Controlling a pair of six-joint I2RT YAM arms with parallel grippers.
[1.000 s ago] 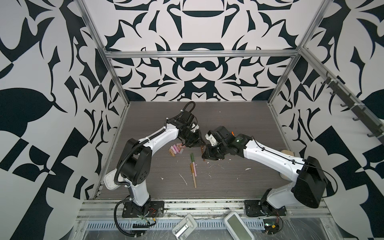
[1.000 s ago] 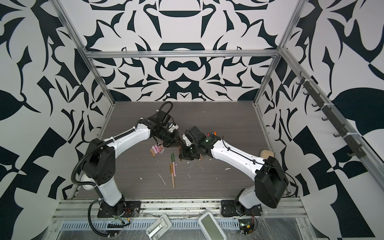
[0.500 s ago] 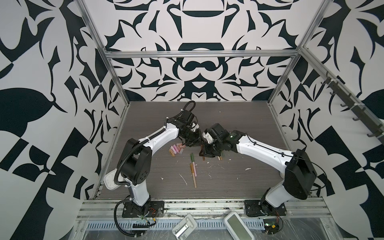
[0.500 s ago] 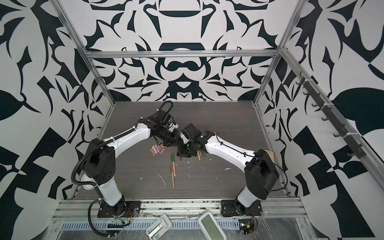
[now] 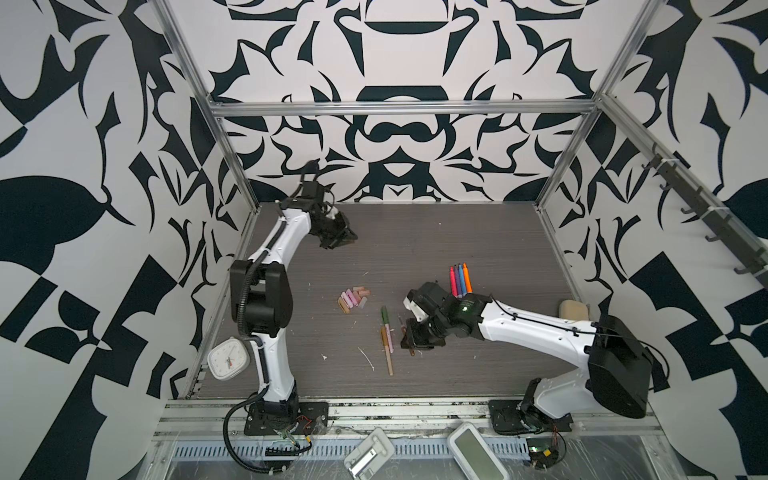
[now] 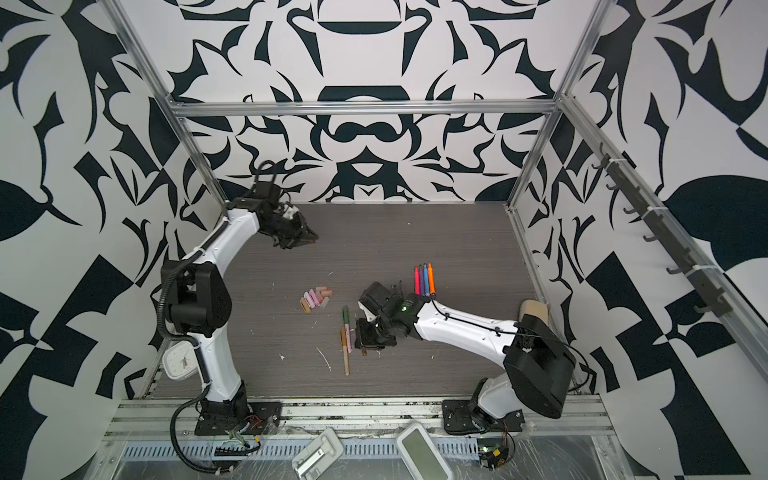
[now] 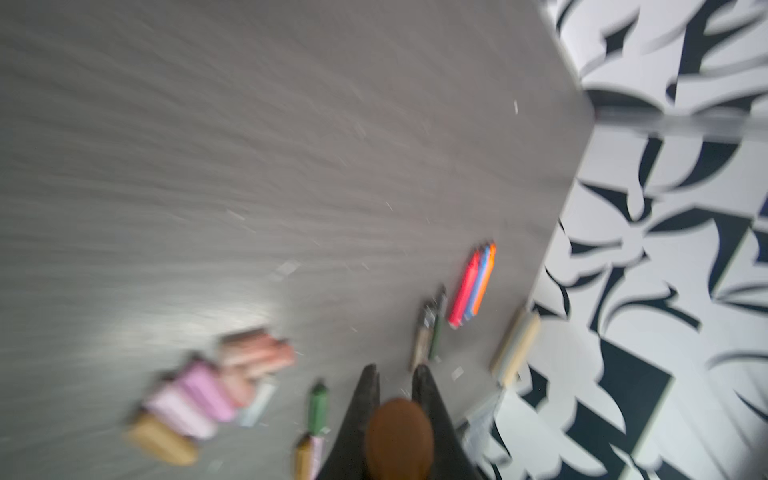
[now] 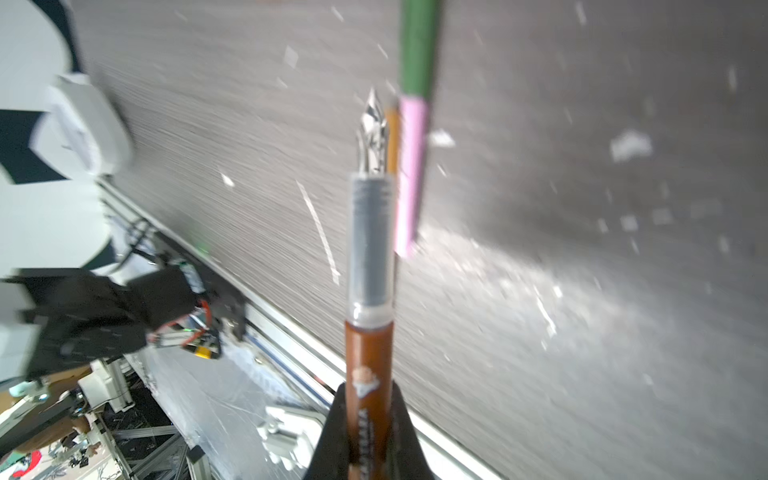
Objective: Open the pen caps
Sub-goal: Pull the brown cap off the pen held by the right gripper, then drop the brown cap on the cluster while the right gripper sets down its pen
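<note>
My left gripper (image 5: 345,241) (image 7: 395,374) hangs at the back left, shut on a brown pen cap (image 7: 399,436). Near the table's middle my right gripper (image 5: 409,338) (image 8: 368,390) is shut on a brown pen (image 8: 368,353), whose clear grip section and metal nib (image 8: 374,124) are bare. A pile of pen caps (image 5: 353,297) (image 6: 316,298), pink, peach and tan, lies left of centre. Two muted pens lie beside my right gripper, a green and pink one (image 5: 385,316) and a brown and tan one (image 5: 389,357). Several bright pens (image 5: 459,280) (image 6: 424,279) lie behind my right arm.
A white clock (image 5: 227,358) leans by the left arm's base. A beige block (image 5: 574,309) sits at the table's right edge. White scraps (image 5: 368,359) litter the grey table (image 5: 478,232). Two white devices (image 5: 478,457) lie below the front rail.
The two grippers were together at the middle. Now my left gripper has pulled away to the back left with the brown cap, and my right has drawn toward the front with the pen.
</note>
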